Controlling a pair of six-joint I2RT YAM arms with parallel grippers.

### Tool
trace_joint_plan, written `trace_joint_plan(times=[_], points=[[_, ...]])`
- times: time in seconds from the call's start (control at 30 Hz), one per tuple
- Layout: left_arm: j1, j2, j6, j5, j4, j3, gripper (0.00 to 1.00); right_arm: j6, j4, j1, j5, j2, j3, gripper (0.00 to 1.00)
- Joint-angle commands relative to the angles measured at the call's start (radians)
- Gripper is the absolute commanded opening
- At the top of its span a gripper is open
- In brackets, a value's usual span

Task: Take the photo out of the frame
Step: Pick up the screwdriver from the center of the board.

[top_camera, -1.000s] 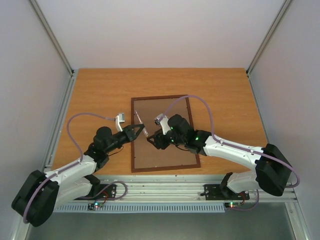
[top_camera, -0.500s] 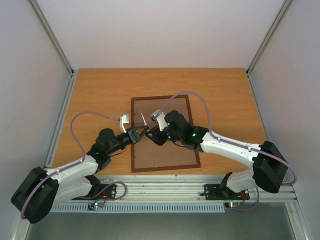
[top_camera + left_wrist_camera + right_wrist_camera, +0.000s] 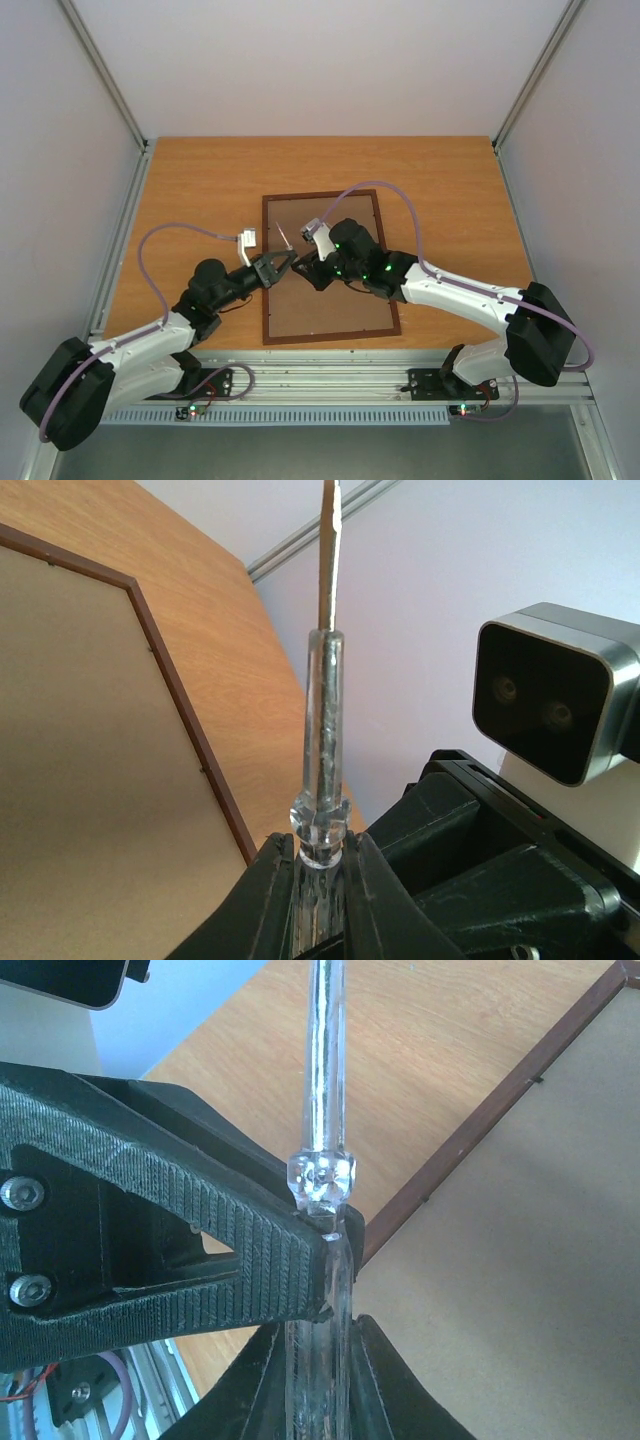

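Note:
The frame [image 3: 327,266] lies back up on the table, its thin reddish-brown rim around a brown hardboard back [image 3: 90,740]. The photo is hidden under that back. A screwdriver [image 3: 288,240] with a clear handle and metal blade is held above the frame's left edge. My left gripper [image 3: 283,266] is shut on the handle [image 3: 322,730], blade pointing away. My right gripper [image 3: 306,270] meets it from the right, and its fingers [image 3: 380,1380] close round the same handle [image 3: 322,1080] just behind the left gripper's fingers [image 3: 200,1220].
The frame's rim [image 3: 470,1130] and small retaining tabs show in the right wrist view. Orange-brown tabletop [image 3: 200,190] lies around the frame, with grey walls and metal posts at the sides. The right wrist's camera housing [image 3: 555,690] sits close by in the left wrist view.
My left gripper has carried the screwdriver right and slightly nearer. My right gripper has moved left and away to meet it, and now sits round the handle.

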Motion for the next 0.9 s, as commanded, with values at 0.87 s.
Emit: trace_joint_plan(times=[0.87], points=[[0.081,-0.337,0.175,-0.366,-1.095,0.207,0.38,-0.408,-0.594,-0.002,0.086,0.074,0.204,0.01]])
